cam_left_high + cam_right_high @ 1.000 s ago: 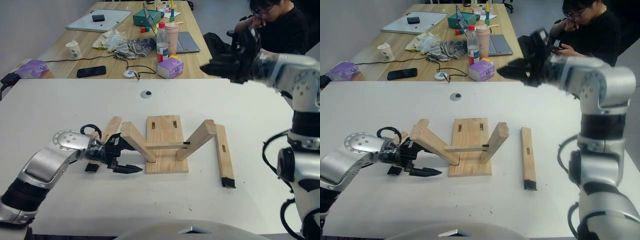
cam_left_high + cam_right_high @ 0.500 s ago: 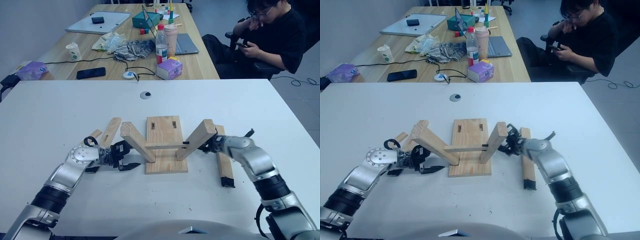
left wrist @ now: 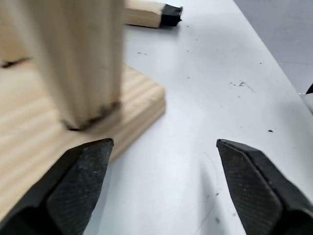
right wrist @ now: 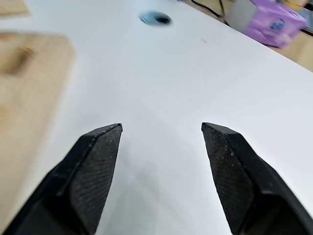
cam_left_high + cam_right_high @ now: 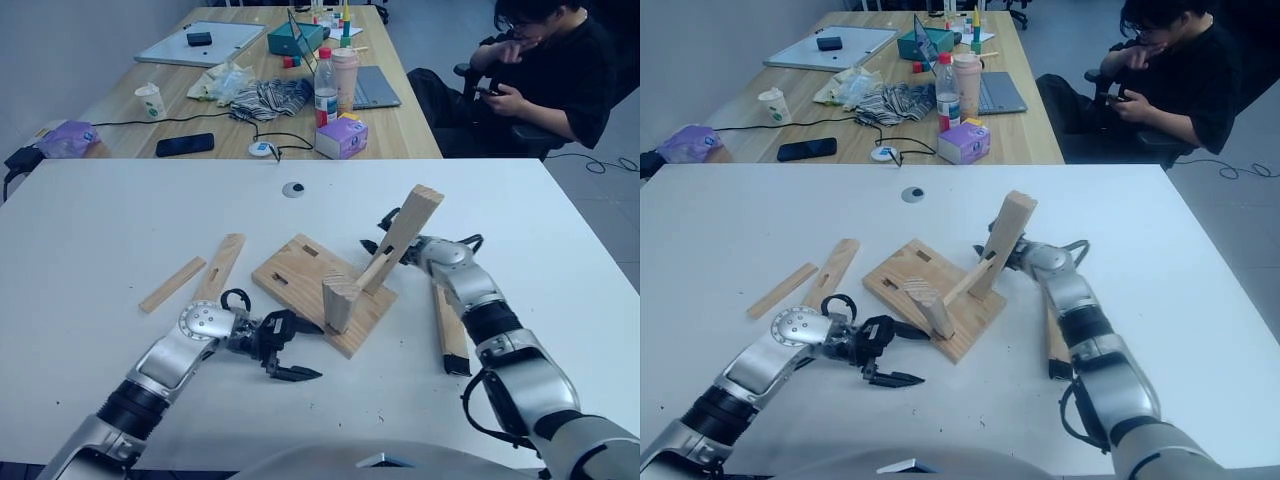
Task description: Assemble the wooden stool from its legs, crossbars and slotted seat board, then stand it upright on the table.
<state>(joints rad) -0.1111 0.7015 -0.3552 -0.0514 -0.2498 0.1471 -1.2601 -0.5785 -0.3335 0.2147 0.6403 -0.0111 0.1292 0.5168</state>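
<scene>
Pale wood lies scattered across the white surface. At the left, a thin crossbar slat and a loose leg lie flat. The slotted seat board sits skewed in the middle with a leg standing on it. A crossbar slants up from there to a tall tilted leg. Farther right, another leg lies flat. A round grey cap sits beyond.

The left end effector is spread wide and grips nothing, just beside the board's near corner. The right end effector is behind the tall leg, fingers apart, with nothing between them.
</scene>
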